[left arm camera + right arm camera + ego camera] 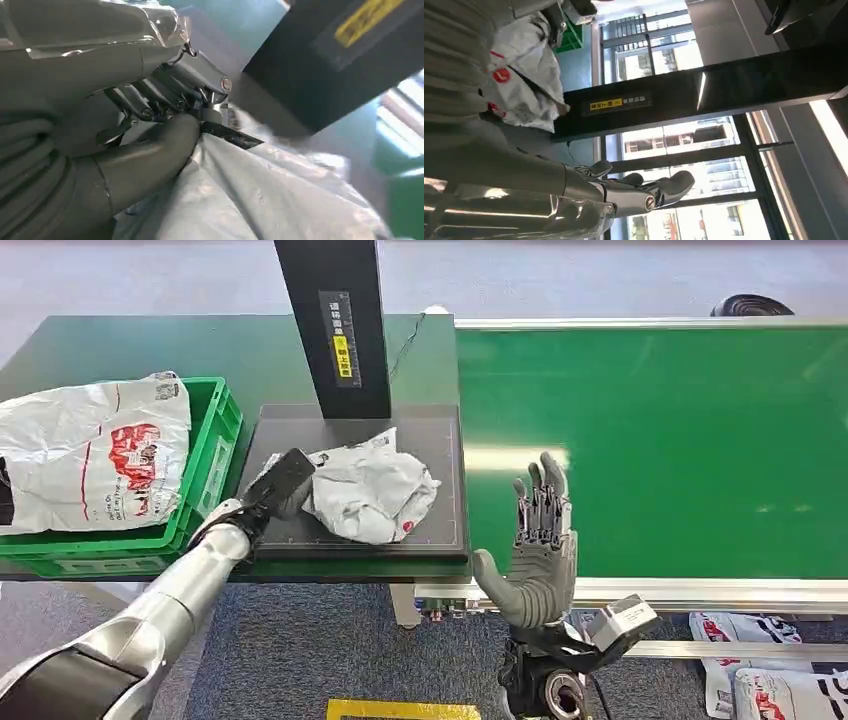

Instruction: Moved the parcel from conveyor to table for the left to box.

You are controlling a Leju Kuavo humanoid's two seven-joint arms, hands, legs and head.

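Already the parcel (372, 492), a crumpled white poly bag with red print, lies on the dark mat (445, 530) at the foot of the black post (335, 325) on the table (120, 345), just beside the green conveyor (680, 440) and off its belt. So the first half of the job looks done: the bag has left the conveyor, and what remains, judging by the layout, is for the left side to carry it into the green crate (215, 455) (which already holds another white bag (90, 455))

The left robot hand (283, 483) is at the parcel's left edge; in the left wrist view its thumb (150, 165) presses into the plastic and its dark fingers (155, 97) curl over the top of the film, so it appears to have closed on the bag, though whether the hold is firm enough to lift cannot be told. The bag rests on the mat, not raised

The right robot hand (535, 560) stands upright at the conveyor's near rail, palm flat, fingers straight and apart, holding nothing and touching nothing
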